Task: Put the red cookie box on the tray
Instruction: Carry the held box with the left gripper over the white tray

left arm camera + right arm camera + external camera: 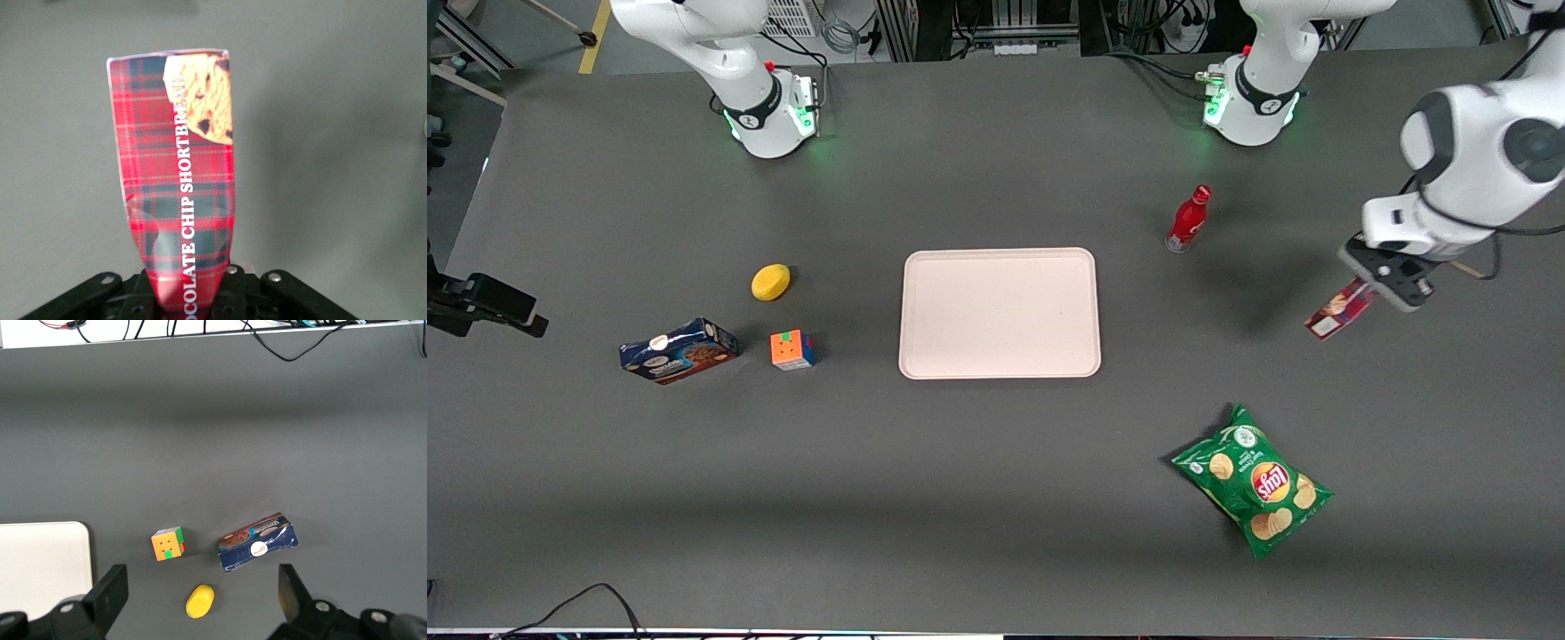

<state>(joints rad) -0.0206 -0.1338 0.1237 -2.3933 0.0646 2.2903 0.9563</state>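
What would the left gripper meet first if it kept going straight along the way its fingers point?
Apart from the red cookie box that the gripper already clamps, probably only bare table: the wrist view shows nothing else past the carton's end, though height above it is unclear.

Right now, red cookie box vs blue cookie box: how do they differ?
The red cookie box is plaid and slim; the blue cookie box is dark blue and chunkier. The red one is clamped in the left gripper toward the working arm's end of the table, tilted; the blue one lies free on the table toward the parked arm's end. Both show cookie pictures, and neither is on the tray.
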